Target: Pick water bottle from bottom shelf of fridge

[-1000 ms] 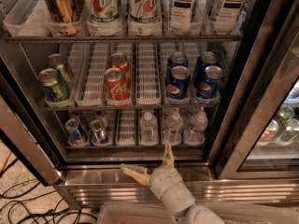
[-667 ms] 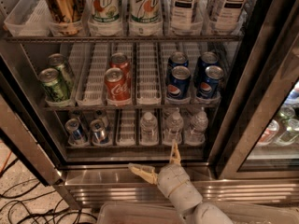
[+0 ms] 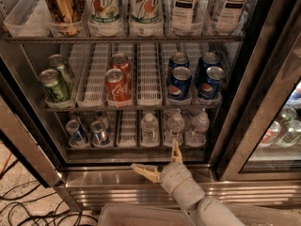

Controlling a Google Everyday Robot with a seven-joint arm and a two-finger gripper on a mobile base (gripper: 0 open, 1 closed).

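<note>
The fridge (image 3: 141,189) stands open in front of me, with a steel frame and wire racks. On the bottom shelf (image 3: 128,128), in white slotted lane trays, three clear water bottles with white caps stand side by side: one in the middle (image 3: 149,128), one to its right (image 3: 175,126) and one at the far right (image 3: 199,126). My gripper (image 3: 159,160) is open just in front of the fridge's lower sill. One tan finger (image 3: 176,151) points up toward the second bottle and the other (image 3: 145,171) reaches left. It holds nothing.
Two small blue-and-silver cans (image 3: 87,132) stand at the left of the bottom shelf. The rack above holds green cans (image 3: 55,83), Coke cans (image 3: 117,83) and Pepsi cans (image 3: 194,79). The glass door (image 3: 273,107) stands at the right. Cables (image 3: 28,206) lie on the floor at left.
My gripper has moved a little to the right and slightly closer to the bottom shelf. Its fingers stay spread. The bottles have not moved.
</note>
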